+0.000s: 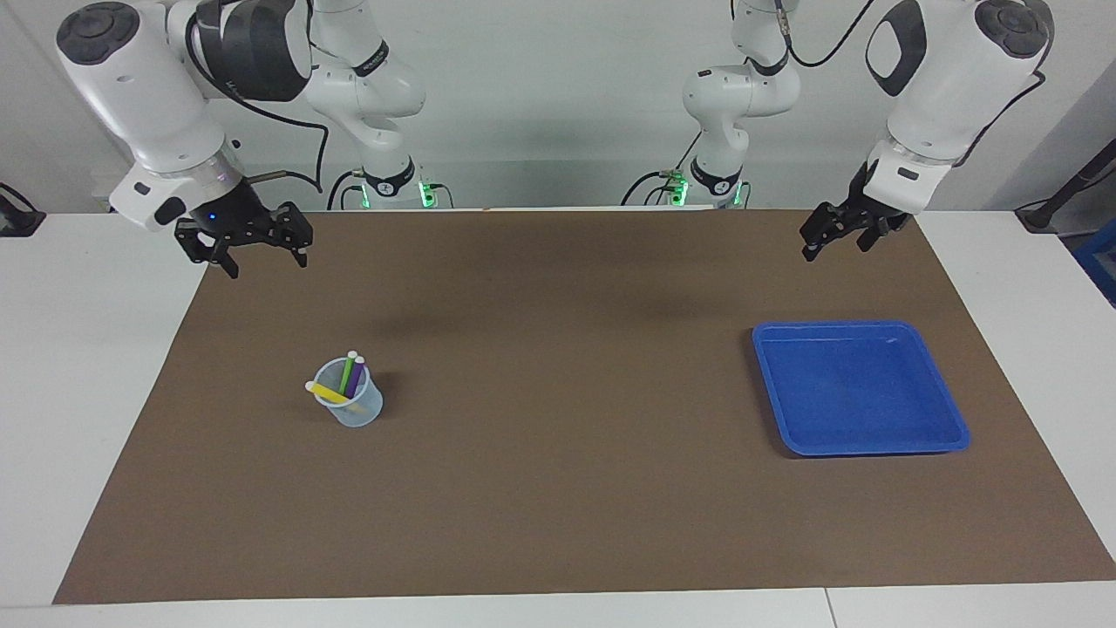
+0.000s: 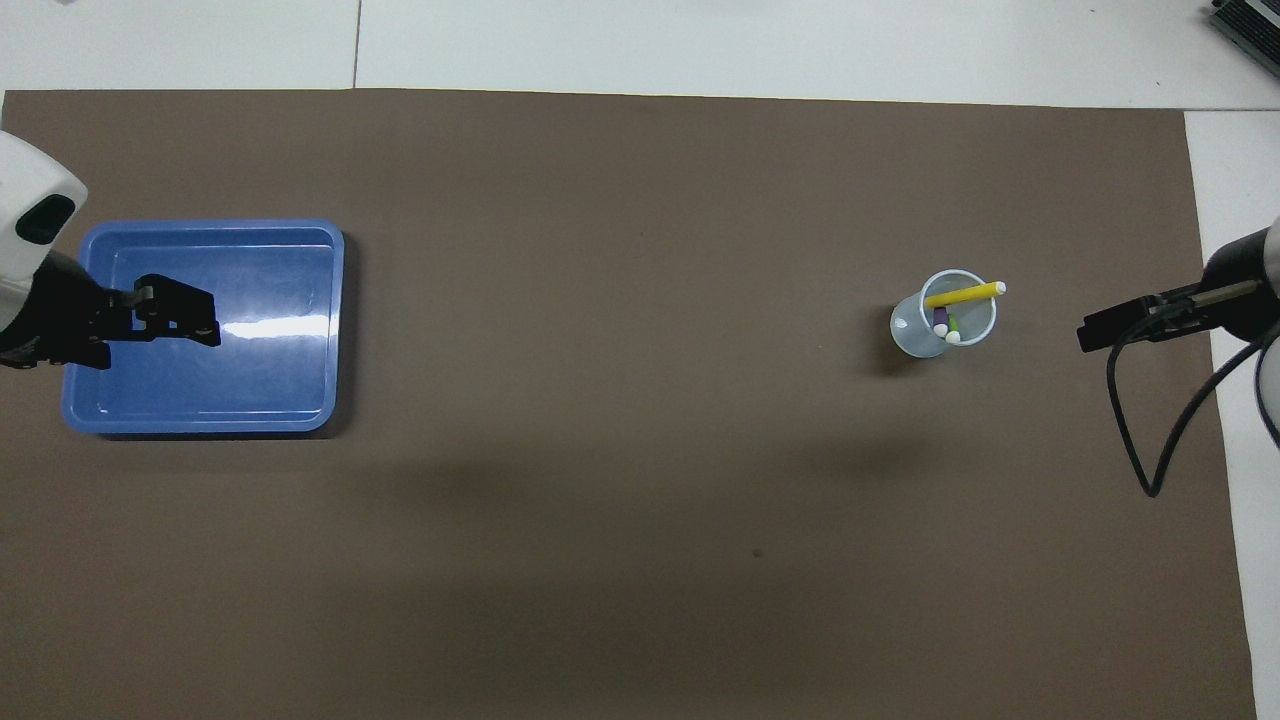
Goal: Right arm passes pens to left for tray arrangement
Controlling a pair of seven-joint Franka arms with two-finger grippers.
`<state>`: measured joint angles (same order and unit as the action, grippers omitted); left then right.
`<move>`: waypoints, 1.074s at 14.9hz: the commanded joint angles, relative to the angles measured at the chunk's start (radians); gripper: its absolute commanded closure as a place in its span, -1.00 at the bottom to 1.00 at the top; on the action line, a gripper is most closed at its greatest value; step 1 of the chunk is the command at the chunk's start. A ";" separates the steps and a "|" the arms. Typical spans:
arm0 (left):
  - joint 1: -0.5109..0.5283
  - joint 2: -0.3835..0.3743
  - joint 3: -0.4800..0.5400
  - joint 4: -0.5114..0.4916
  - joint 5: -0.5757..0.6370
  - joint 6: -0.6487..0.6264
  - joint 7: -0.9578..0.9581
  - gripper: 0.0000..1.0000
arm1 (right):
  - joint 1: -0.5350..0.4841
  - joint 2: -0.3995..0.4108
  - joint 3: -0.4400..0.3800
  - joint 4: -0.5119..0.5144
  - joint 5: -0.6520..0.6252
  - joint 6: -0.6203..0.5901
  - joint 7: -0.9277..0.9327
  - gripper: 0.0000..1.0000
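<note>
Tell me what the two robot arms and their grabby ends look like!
Both arms are chunky and white with dark grey caps at the joints and a silver ring at the wrist. Each ends in a black gripper with two jaws. The right gripper has a tiny blue light, and a black cable loops from a metal plug at its wrist. The left gripper has no light. Green lights glow at both bases.

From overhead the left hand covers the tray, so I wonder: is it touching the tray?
Apart. The facing view shows the left hand raised clear of the tray.
</note>
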<state>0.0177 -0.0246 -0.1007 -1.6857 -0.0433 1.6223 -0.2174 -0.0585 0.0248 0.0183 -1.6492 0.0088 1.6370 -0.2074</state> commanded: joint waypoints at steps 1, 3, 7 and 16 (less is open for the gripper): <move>-0.005 0.002 -0.001 0.009 0.022 0.001 0.006 -1.00 | -0.004 -0.005 0.008 0.005 -0.026 -0.020 -0.021 -1.00; -0.009 0.005 -0.001 0.009 0.023 0.001 0.004 -1.00 | -0.004 -0.005 0.008 0.003 -0.026 -0.020 -0.021 -1.00; -0.005 0.005 -0.001 0.009 0.022 0.001 0.007 -1.00 | -0.004 -0.005 0.009 0.002 -0.026 -0.019 -0.021 -1.00; -0.008 0.000 -0.001 -0.003 0.019 -0.002 -0.005 -1.00 | -0.007 -0.013 0.009 -0.009 -0.024 -0.022 -0.021 -1.00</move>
<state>0.0174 -0.0216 -0.1033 -1.6862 -0.0433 1.6222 -0.2174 -0.0585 0.0248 0.0199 -1.6494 0.0088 1.6363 -0.2074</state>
